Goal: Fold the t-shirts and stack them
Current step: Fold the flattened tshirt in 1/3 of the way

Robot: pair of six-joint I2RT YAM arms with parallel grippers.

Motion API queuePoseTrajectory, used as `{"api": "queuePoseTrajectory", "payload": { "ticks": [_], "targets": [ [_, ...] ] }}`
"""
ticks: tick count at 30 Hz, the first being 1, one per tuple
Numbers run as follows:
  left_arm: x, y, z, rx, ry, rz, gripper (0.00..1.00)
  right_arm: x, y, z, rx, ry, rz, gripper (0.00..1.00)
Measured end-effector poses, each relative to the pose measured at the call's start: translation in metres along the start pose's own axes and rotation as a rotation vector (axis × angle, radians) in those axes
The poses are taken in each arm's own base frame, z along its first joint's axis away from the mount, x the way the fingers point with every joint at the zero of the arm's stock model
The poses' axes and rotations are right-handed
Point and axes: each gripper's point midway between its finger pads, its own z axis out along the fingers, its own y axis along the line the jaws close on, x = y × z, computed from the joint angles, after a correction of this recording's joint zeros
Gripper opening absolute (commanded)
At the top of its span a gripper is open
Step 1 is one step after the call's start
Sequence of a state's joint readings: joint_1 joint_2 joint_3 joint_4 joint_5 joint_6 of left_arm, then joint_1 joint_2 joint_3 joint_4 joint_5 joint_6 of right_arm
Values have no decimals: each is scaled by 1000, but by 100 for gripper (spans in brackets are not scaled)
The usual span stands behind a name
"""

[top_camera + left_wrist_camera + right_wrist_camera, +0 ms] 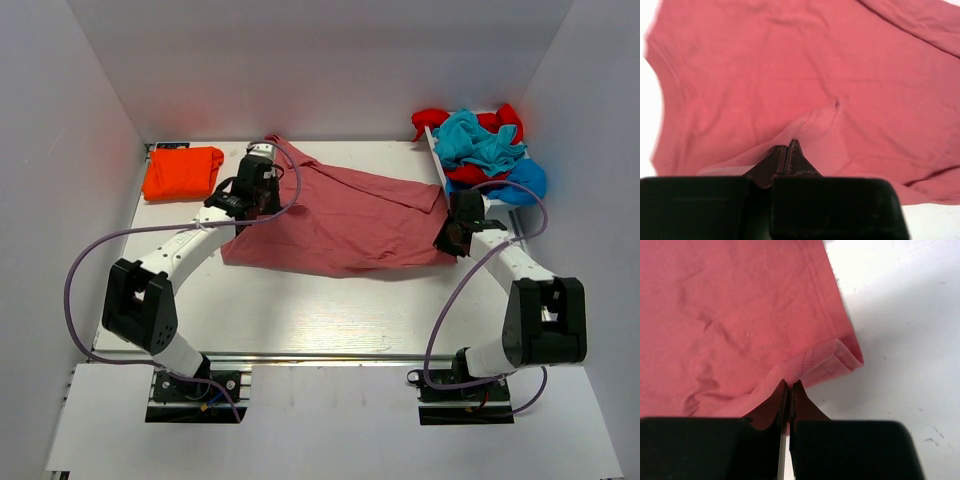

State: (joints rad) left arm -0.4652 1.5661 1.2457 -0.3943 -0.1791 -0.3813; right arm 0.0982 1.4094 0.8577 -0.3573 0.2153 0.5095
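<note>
Now the dusty pink-red cotton t-shirt lies spread across the middle of the white table. The left gripper is pinched tight on a fold near its left edge, and the right gripper is clamped on its hemmed right corner. A folded bright orange t-shirt sits at the far left, and a crumpled heap of red, teal and blue shirts at the far right.
</note>
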Motion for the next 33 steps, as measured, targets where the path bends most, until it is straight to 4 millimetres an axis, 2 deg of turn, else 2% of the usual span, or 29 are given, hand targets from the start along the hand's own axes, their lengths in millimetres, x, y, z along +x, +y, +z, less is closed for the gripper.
{"api": "queuePoseTrajectory", "payload": {
  "ticks": [7, 11, 17, 20, 22, 25, 26, 28, 31, 33],
  "targets": [
    [-35, 10, 10, -11, -127, 77, 0, -26, 10, 12, 27, 0, -27, 0],
    [-50, 13, 28, -19, -160, 103, 0, -42, 18, 19, 40, -2, -32, 0],
    [-47, 26, 63, -53, -137, 116, 0, -59, 24, 37, 82, 11, -35, 3],
    [-46, 35, 79, -71, -128, 108, 0, -64, 25, 47, 113, 23, -30, 18],
    [-45, 42, 89, -83, -125, 99, 0, -66, 26, 53, 128, 28, -29, 35],
    [-49, 49, 103, -100, -129, 85, 0, -70, 27, 61, 144, 35, -28, 49],
    [-50, 51, 107, -105, -131, 81, 0, -72, 28, 63, 144, 35, -30, 59],
    [-53, 56, 117, -121, -137, 69, 0, -75, 31, 64, 139, 30, -32, 66],
    [-56, 60, 129, -132, -141, 59, 0, -80, 33, 63, 129, 19, -40, 68],
    [-58, 63, 133, -139, -145, 49, 0, -79, 36, 63, 113, 24, -48, 73]
  ]
}}
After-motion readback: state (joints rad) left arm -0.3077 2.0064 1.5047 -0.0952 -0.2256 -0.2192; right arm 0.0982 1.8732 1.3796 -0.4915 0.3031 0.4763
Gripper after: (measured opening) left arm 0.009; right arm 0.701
